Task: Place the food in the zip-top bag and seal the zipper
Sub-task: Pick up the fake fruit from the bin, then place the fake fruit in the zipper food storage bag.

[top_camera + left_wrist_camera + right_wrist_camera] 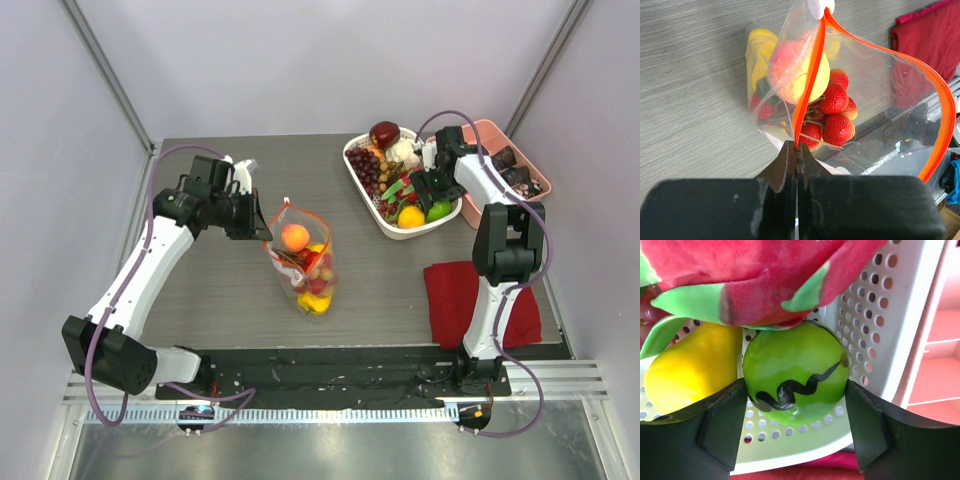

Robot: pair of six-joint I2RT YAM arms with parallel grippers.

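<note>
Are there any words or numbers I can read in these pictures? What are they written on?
No words, numbers or brand names can be read in any view.
Green fruit in the white basket: only a black wiggly line, which is a drawn mark and not a letter.
Zip-top bag: no print shows clearly enough to read.

My right pincer (795, 385) is hemmed in: a green round fruit (795, 375) fills the gap between its spread jaws, a red-and-green dragon fruit (740, 275) crowds above, the white perforated plastic basket (890, 315) walls one side. Grey wood-grain counter (370, 270) lies open between basket and clear crinkly plastic bag (312, 285); my left pincer (797, 150), clamped on its orange-red zipper strip (810, 80), blocks one end of the gaping mouth
</note>
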